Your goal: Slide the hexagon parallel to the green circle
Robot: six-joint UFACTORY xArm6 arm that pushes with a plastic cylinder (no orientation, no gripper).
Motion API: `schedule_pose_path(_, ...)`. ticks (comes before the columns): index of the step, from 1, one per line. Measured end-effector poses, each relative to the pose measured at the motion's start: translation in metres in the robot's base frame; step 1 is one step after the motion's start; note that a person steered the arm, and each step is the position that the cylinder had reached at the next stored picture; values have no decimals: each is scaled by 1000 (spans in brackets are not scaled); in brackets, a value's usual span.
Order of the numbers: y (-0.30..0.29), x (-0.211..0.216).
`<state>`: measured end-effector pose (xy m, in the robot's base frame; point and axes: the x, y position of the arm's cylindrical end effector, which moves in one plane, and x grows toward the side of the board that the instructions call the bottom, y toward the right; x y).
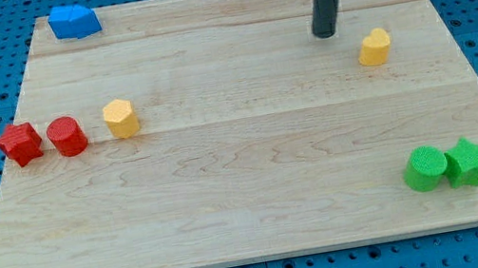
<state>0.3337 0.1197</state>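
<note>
Camera view, single frame. The rod is coming down from the view's top edge, and my tip (pixel 326 34) is resting on the table (pixel 249 200) in its upper right part. There are no jaws on this arm, so no jaw state is showing; the tip is touching no block.

Two yellow blocks are lying on the table, one a hexagon and one a heart. The yellow heart (pixel 375 46) is sitting just to the view's right of the tip and slightly below it, near but apart. The yellow hexagon (pixel 121 118) is lying well to the tip's left and a little lower.

The green circle (pixel 426 168) is sitting far below the tip and somewhat to its right, near the table's lower right corner. The green star (pixel 467 162) is touching it on the view's right side.

The red cylinder (pixel 67 136) is sitting just left of the yellow hexagon, and a red star (pixel 19 144) is sitting just beside it, further left; both are well apart from the tip.

Two blue blocks are lying side by side at the table's top left corner, far to the tip's left and slightly above it.
</note>
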Motion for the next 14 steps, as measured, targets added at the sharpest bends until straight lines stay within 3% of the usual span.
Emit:
schedule_pose_path(1, 13, 35)
schedule_pose_path(2, 54, 42)
schedule_pose_path(3, 60, 51)
schedule_pose_path(4, -4, 121)
schedule_pose_path(5, -112, 157)
schedule_pose_path(6, -220, 158)
schedule_pose_path(7, -285, 157)
schedule_pose_path(8, -295, 134)
schedule_pose_path(10, -279, 60)
schedule_pose_path(12, -256, 59)
schedule_pose_path(14, -90, 57)
